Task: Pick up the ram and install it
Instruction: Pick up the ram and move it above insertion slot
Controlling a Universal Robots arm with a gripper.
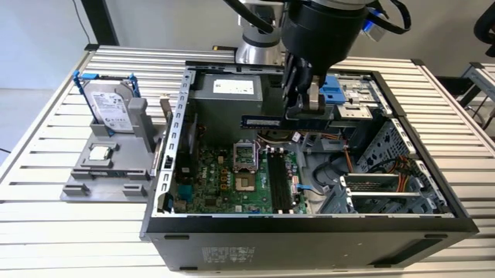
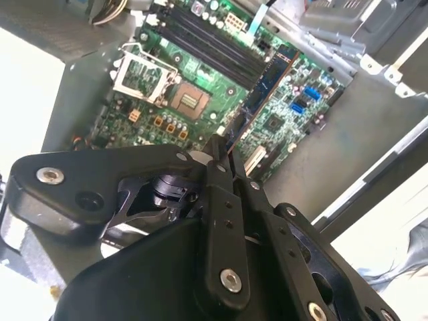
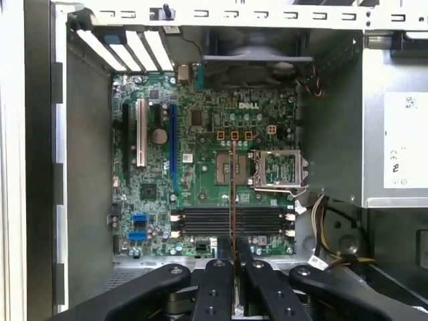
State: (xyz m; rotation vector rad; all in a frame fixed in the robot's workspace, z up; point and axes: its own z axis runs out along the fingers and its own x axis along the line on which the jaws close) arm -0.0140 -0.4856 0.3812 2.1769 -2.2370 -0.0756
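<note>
Ram (image 1: pixel 282 121) hangs level above the open case (image 1: pixel 309 231) in the exterior view, clamped right of its middle by the gripper (image 1: pixel 304 113); the second wrist view shows it on edge over the motherboard (image 2: pixel 154 117); the first wrist view shows it lying across the memory slots (image 3: pixel 200 219), so not lined up with them.

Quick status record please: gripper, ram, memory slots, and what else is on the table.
gripper: jaws shut on the ram, above the open case
ram: in the air, not seated, crosswise to the memory slots
memory slots: black, on the motherboard, no stick in them
hard drive: in a grey holder, exterior view's left, outside the case
</note>
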